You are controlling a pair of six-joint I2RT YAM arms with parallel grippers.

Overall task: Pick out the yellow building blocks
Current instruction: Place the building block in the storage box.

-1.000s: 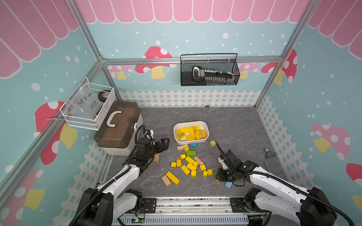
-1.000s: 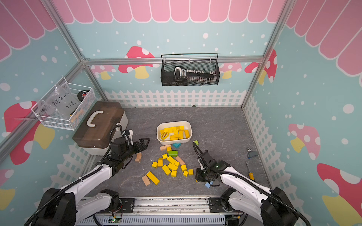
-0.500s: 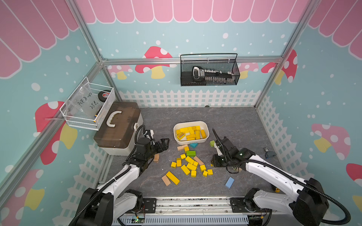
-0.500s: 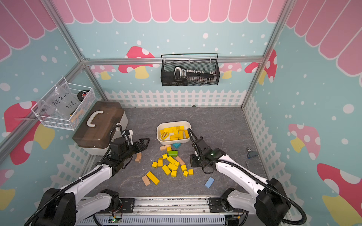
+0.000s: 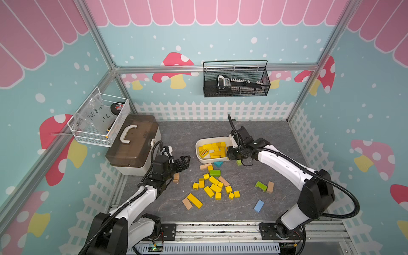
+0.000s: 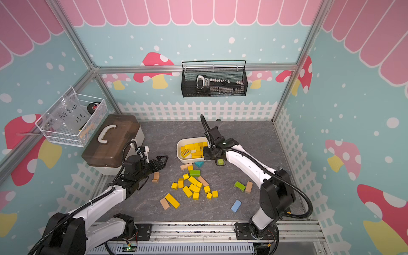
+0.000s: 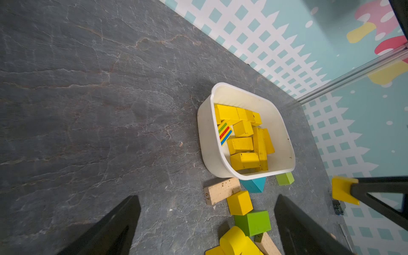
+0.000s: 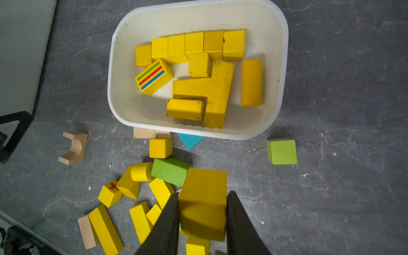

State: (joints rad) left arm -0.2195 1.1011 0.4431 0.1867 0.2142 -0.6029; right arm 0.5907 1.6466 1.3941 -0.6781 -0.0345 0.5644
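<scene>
Tub check, mid-sort

Found the white tub (image 8: 273, 66) roughly half full of yellow building blocks (image 8: 199, 65): a row of cubes (image 8: 194, 43) along one long wall, a long bar (image 8: 218, 95) lying across the tub's short way, a cylinder (image 8: 251, 82) on its side parallel to it, plus the striped one (image 8: 153, 76) face up with green, red and blue lines. Caught the right gripper (image 8: 202, 195) pinched on another yellow block (image 8: 204, 181) over the floor (image 5: 189, 128) by the tub's end, with the block poking past the fingertips toward the tub. Saw the left gripper (image 5: 184, 163) spread wide near the brown-lidded case (image 5: 134, 141). Spotted more loose yellows (image 5: 213, 187) on the floor, with the longest bar (image 5: 194, 200) lying diagonal alongside a tan block (image 5: 187, 203). Read "67" on a tan brick (image 7: 221, 189) by the tub, a red X on a yellow cube (image 8: 110, 193), "PCF8-02" on the bag (image 5: 92, 114) in the white wire basket (image 5: 91, 141); couldn't read the tool (image 5: 223, 82) label in the black mesh basket (image 5: 254, 93).
</scene>
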